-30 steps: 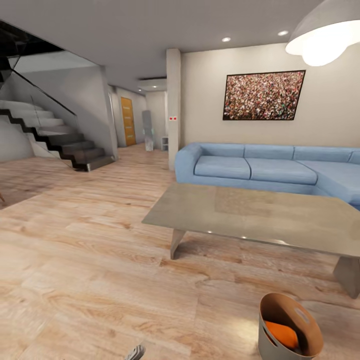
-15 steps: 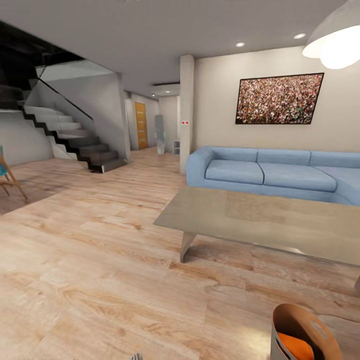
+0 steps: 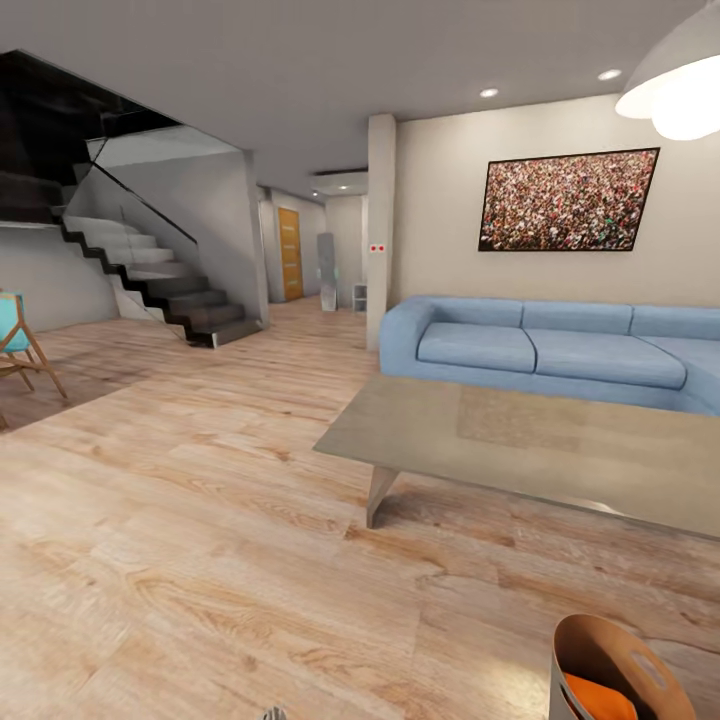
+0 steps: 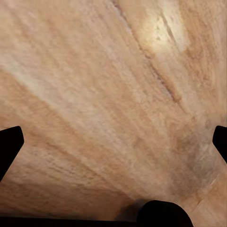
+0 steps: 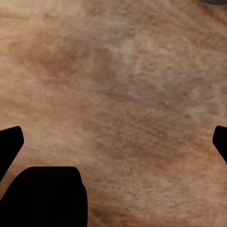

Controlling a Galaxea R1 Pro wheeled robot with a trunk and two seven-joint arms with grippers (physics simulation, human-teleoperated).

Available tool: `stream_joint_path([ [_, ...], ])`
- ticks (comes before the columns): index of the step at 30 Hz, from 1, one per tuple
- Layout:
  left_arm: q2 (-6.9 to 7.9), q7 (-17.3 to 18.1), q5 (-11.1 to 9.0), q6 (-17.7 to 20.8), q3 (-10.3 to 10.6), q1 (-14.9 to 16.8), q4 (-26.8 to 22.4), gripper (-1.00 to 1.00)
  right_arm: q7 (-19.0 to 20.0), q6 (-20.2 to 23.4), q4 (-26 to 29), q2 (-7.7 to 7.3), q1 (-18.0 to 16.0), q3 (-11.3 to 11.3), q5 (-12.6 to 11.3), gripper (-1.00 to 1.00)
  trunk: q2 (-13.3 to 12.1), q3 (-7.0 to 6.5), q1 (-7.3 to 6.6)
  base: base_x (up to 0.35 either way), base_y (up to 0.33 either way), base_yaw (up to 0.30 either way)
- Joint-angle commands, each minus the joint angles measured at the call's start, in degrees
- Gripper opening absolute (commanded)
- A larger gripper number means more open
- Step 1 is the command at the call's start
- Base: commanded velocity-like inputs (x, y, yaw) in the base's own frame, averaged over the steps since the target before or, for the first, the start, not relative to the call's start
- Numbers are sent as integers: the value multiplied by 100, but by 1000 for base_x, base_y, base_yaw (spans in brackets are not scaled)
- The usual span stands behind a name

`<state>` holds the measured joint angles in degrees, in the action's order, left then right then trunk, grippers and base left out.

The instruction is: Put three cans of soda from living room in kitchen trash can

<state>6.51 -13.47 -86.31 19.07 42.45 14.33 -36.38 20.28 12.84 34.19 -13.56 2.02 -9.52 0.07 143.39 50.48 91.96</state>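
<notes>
One orange soda can [image 3: 598,698] lies inside the trash can [image 3: 590,645], which stands on the wood floor [image 3: 200,560] just in front of the low grey surface [image 3: 540,450] (blue sofa [image 3: 540,350] behind it). Left of the surface rise the stairs [image 3: 160,285]. Both wrist views face bare floor: left claw [image 4: 113,142] and right claw [image 5: 113,142] spread wide, holding nothing.

Left gripper [image 4: 113,142]: my wrist camera shows both fingertips [image 4: 9,144] dark at opposite edges of the frame, spread wide with nothing between them, pointed down at the wood floor [image 4: 104,85].
Right gripper [image 5: 113,139]: same pose, fingertips [image 5: 9,142] far apart, nothing held, aimed at the floor.
Left arm: I see a small grey part [image 3: 272,713] low in my head view.
</notes>
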Motion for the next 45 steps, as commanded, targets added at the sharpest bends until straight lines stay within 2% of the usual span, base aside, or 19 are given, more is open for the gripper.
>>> stream_joint_path([
  [1, 2, -1, 0, 0, 0, 0, 0, 100, 0, 0, 0, 1, 0, 1, 0, 100, 0, 0, 0, 0, 0, 5],
  [8, -8, -6, -19, 5, -19, 7, 47, 100, -57, -10, -36, 47, 0, -26, -33, 100, 0, -1, 0, 0, 0, 2],
  [12, -10, -12, -48, 15, -11, 3, 558, 100, -144, -68, -321, 119, 0, -8, -11, 100, 0, -1, 0, 0, 0, 0],
  [18, -51, -7, -43, 17, 15, -16, 894, 100, -167, -75, -526, 237, 0, -30, -41, 100, 0, -1, 0, 0, 0, 0],
  [19, -95, -7, -47, 17, 22, -37, 1041, 100, -180, -74, -613, 249, 0, -40, -47, 100, 0, -1, 0, 0, 0, 0],
  [21, -267, -7, -48, 22, 32, -108, 1972, 100, -222, -78, -1111, 278, 0, -32, -58, 100, 0, -1, 0, 0, 0, 0],
  [22, -312, -8, -46, 23, 33, -133, 2280, 100, -227, -79, -1250, 295, 0, -25, -44, 100, 0, -1, 0, 0, 0, 0],
  [24, -353, -12, -47, 25, 32, -190, 2721, 100, -233, -80, -1418, 341, 0, -13, -22, 100, 0, -1, 0, 0, 0, 0],
  [28, -375, -14, -38, 20, 33, -362, 3134, 100, -240, -80, -1564, 403, 2, -5, -20, 100, 0, -1, 0, 0, 0, 0],
  [37, -392, -15, -30, 18, 32, -579, 3317, 100, -245, -74, -1930, 442, 8, -7, -44, 100, 0, -1, 0, 0, 0, 0],
  [45, -395, -10, -18, 17, 25, -608, 3336, 100, -247, -72, -2447, 760, 9, -14, -52, 100, 0, -1, 0, 0, 0, 0],
])
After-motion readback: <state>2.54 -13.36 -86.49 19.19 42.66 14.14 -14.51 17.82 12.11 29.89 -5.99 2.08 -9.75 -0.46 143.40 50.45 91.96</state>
